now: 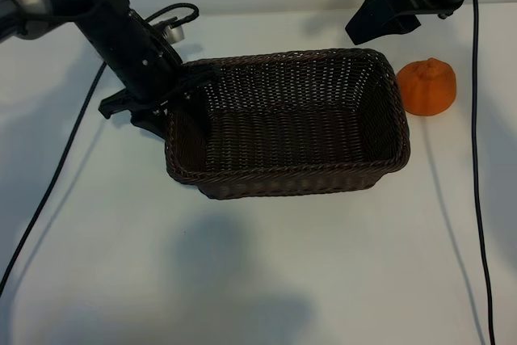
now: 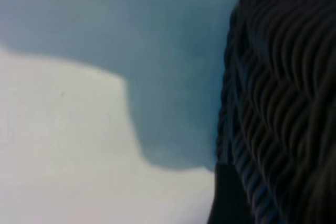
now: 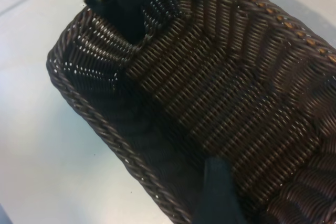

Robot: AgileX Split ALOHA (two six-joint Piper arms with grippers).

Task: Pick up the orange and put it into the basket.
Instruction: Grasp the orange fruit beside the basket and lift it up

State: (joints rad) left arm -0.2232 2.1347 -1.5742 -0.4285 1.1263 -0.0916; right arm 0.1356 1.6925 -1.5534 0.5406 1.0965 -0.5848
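Gripper states first: in the exterior view we see the left gripper (image 1: 174, 98) down at the basket's (image 1: 283, 179) nine o'clock end, one finger inside the wall and one outside, spread apart and not clamped on the wicker as far as we can judge, while the right gripper (image 1: 380, 18) hangs above the counter (image 1: 242, 280) near the basket's one o'clock corner, and from this angle we cannot tell how wide it stands. From that right gripper the orange (image 1: 427, 86) lies toward five o'clock, resting on the counter just beside the basket's three o'clock end and apart from its rim; the left gripper has the whole basket between itself and the fruit, so we judge the right arm the nearer one for the pick. The orange sits upright, its puckered nub pointing up, so its axis is roughly vertical. In the left wrist view we see only the woven wall of the basket (image 2: 278, 103) close by and bare counter (image 2: 63, 156) beside it; no orange appears. In the right wrist view we look into the empty basket (image 3: 220, 103), with the left gripper (image 3: 113, 3) at its far end; one dark finger of the right gripper shows low in the view, and the orange is out of view.
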